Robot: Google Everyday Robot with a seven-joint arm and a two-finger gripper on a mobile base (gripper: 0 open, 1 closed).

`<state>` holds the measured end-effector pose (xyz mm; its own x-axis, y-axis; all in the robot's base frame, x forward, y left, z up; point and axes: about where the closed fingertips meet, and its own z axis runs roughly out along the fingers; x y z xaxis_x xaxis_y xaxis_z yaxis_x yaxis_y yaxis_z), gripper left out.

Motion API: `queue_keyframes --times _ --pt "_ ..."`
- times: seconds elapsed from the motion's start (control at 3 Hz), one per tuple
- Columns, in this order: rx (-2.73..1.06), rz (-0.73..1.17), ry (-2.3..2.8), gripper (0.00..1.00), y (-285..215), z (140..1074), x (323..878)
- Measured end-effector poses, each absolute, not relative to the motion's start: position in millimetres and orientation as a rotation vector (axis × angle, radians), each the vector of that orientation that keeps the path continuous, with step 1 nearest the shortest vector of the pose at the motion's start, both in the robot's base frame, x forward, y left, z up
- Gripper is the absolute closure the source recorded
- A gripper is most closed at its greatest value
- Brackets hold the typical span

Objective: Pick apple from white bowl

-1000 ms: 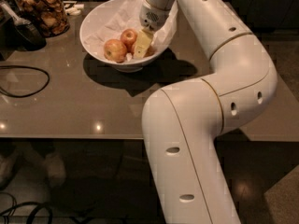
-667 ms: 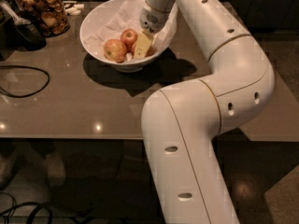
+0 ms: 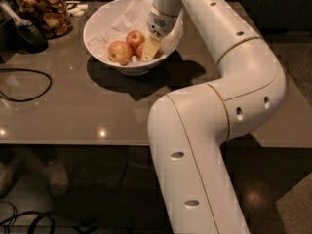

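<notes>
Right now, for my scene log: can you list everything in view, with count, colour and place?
white bowl: one, glossy white, far side of the table.
apples: two clear, perhaps a third hidden behind the end effector; red with yellow; inside the bowl.
paper: one crumpled sheet, white, lining the bowl.
glass jar: one, clear with brown snacks, far corner at the view's left.
dark utensil: one, black, beside the jar.
cables: at least two, black, one looped at the view's left edge, more at the lower left.
table: one, glossy grey-brown.
arm: one, white, reaching over the table.
end effector: one, pale yellow, down in the bowl beside the apples.
</notes>
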<state>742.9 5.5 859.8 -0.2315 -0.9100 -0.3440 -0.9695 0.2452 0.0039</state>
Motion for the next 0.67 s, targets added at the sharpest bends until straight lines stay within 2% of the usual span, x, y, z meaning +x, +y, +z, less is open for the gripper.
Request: queue_keyframes --times 0.67 --pt "-1.723 0.302 2.23 0.93 12.3 855.0 754.3"
